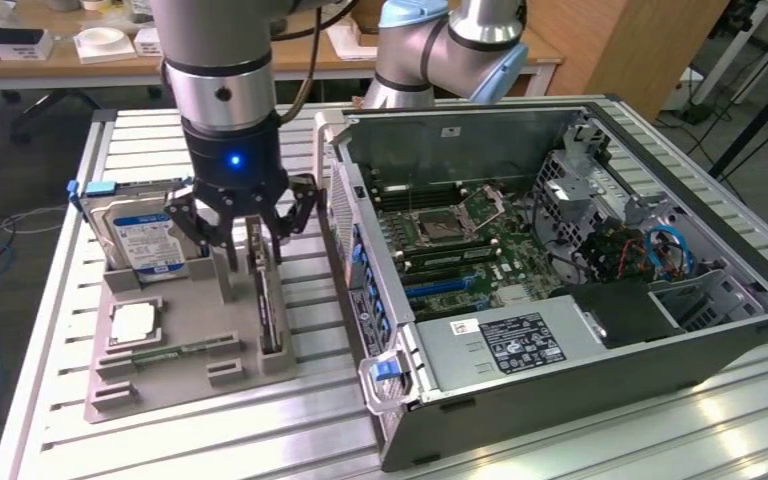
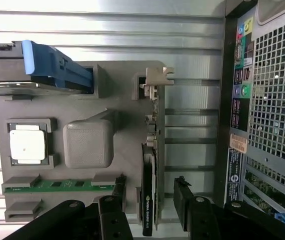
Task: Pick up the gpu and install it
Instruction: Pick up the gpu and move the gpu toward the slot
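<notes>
gripper [image 1: 253, 250] low over the gpu [image 1: 269, 315], fingers spread wide either side of it, nothing pinched yet. card stands on edge in its tray [image 1: 157, 390] slot, just beside the open case [image 1: 584, 345]. no pickup made, install not begun.

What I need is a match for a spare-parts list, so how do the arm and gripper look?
The arm is a silver-grey tube with a black band, and its joints carry light-blue caps. The wrist section is black with a small glowing blue light. A dark cable runs beside the upper arm. The gripper is black, with jointed link fingers.
</notes>
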Action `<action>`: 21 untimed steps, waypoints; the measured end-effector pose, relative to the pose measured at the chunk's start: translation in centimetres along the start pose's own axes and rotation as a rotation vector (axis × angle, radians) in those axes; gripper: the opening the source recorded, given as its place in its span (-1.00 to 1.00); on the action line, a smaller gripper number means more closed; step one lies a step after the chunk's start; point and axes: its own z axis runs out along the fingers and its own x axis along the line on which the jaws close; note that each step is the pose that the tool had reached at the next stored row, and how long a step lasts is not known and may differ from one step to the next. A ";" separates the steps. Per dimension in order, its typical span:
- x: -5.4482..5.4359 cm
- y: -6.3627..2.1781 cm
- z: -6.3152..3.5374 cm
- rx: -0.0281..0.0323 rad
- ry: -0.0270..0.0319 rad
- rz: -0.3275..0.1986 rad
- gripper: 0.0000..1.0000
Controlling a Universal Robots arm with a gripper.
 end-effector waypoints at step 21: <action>-0.1 -1.00 3.89 -0.0004 0.0002 -0.001 0.02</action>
